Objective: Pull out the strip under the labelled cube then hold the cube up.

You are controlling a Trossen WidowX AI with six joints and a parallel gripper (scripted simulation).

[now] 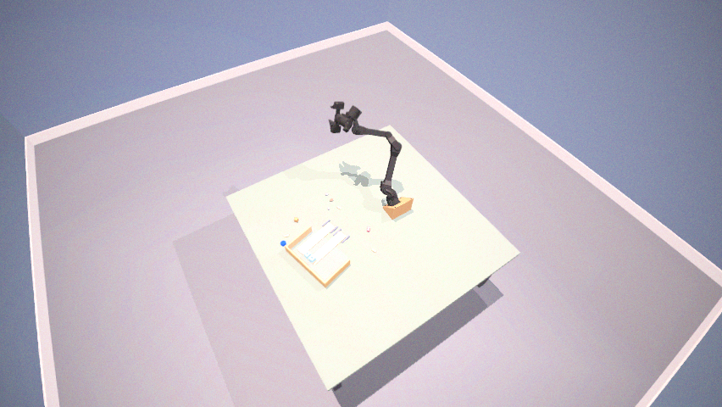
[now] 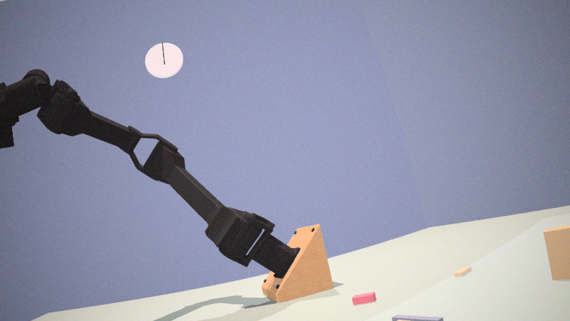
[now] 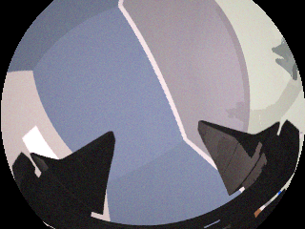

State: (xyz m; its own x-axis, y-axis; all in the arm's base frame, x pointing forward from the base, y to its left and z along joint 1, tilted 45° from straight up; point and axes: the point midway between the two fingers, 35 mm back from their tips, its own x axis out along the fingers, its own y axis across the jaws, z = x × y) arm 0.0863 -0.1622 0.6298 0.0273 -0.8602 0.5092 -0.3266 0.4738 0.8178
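My gripper is open and empty, high up and well away from the tray, over the table's far part. An orange-walled tray stands near the table's left edge in the top view. Long white strips with purple ends lie in it side by side, their ends sticking out toward the arm's base. Small light-blue cubes sit at the strips' inner ends. They are too small to tell which is labelled or which strip bears it. The wrist view shows neither strips nor cubes.
A blue ball is at the tray's left corner. An orange cube, a pink block and a tan block lie outside the tray. The arm stands on a wooden wedge base.
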